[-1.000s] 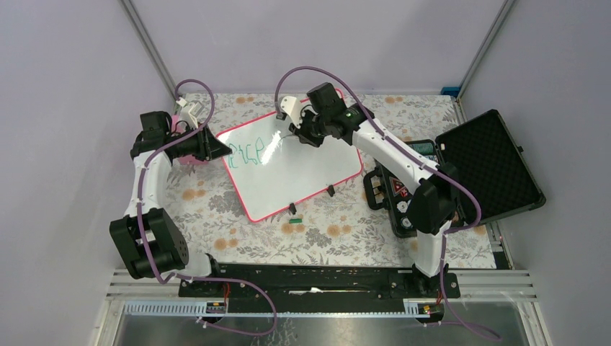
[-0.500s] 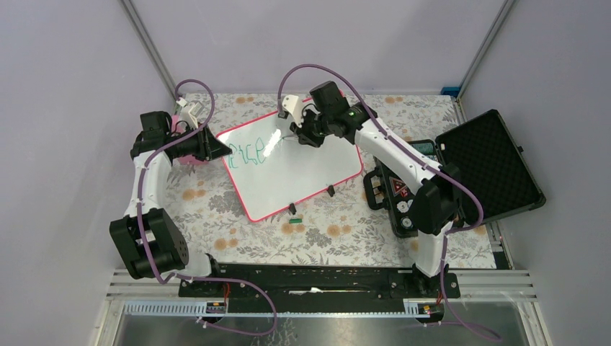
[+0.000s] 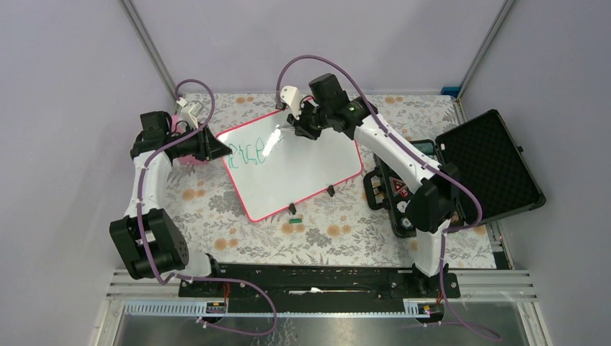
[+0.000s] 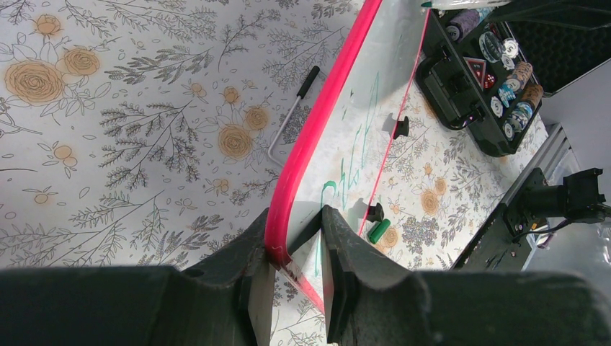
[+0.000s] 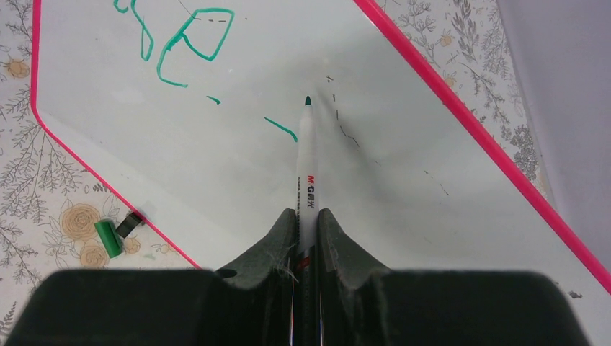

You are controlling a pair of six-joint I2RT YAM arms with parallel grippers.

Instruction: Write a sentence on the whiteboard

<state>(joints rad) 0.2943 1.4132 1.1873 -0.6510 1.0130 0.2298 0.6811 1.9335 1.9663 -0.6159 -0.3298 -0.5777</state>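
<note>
The whiteboard [image 3: 302, 173], white with a pink-red frame, lies tilted on the floral cloth. The green sentence [image 3: 251, 153] covers its left part and also shows in the right wrist view [image 5: 191, 43]. My left gripper [image 3: 220, 150] is shut on the board's left corner, with the pink rim [image 4: 317, 130] between its jaws [image 4: 295, 288]. My right gripper [image 3: 299, 128] is over the board's far edge, shut [image 5: 306, 220] on a white marker [image 5: 307, 166]. The marker's green tip points just past a short green stroke [image 5: 281, 130] and looks slightly off the surface [image 5: 403, 180].
An open black foam-lined case [image 3: 490, 166] with small items stands at the right. A green marker cap [image 3: 294, 217] and black clips [image 3: 331, 190] lie by the board's near edge. A bent wire stand leg with a black tip is behind the board.
My right gripper has moved the marker a little toward the board's far edge. My left arm and the board have not moved.
</note>
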